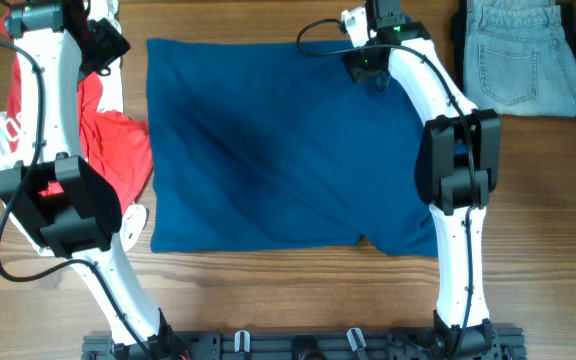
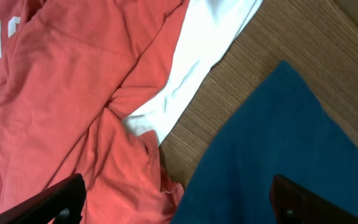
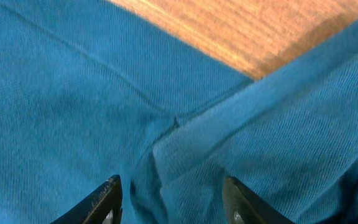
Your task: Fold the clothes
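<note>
**Blue shirt spread flat, right tool down on its far corner**

The large dark blue short-sleeved shirt of thin soft fabric (image 1: pixel 268 150) lies spread out across the middle of the wooden surface (image 1: pixel 298 290). It is mostly flat, with soft creases and a small notch along its near edge.

The right tool (image 1: pixel 373 72) is down on the shirt's far right corner. In its own camera its two fingers (image 3: pixel 107 200) stand partly apart, straddling a folded ridge of blue cloth just short of the shirt's edge, where bare wood shows. I can see no pinch on the fabric. The white right arm (image 1: pixel 453 170) stretches over the shirt's right side and hides that edge from above.

The left tool (image 2: pixel 176 202) hangs with its jaws spread wide and nothing between them, over the spot where the shirt's far left corner comes near a crumpled red shirt with white print (image 1: pixel 118 150). That red shirt is heaped along the left, under the left arm (image 1: pixel 58 200), and its edge meets the blue shirt's left side. A white piece of cloth (image 2: pixel 204 56) lies against the red.

Folded light blue denim jeans (image 1: pixel 518 55) sit at the far right corner, well apart from the blue shirt.
</note>
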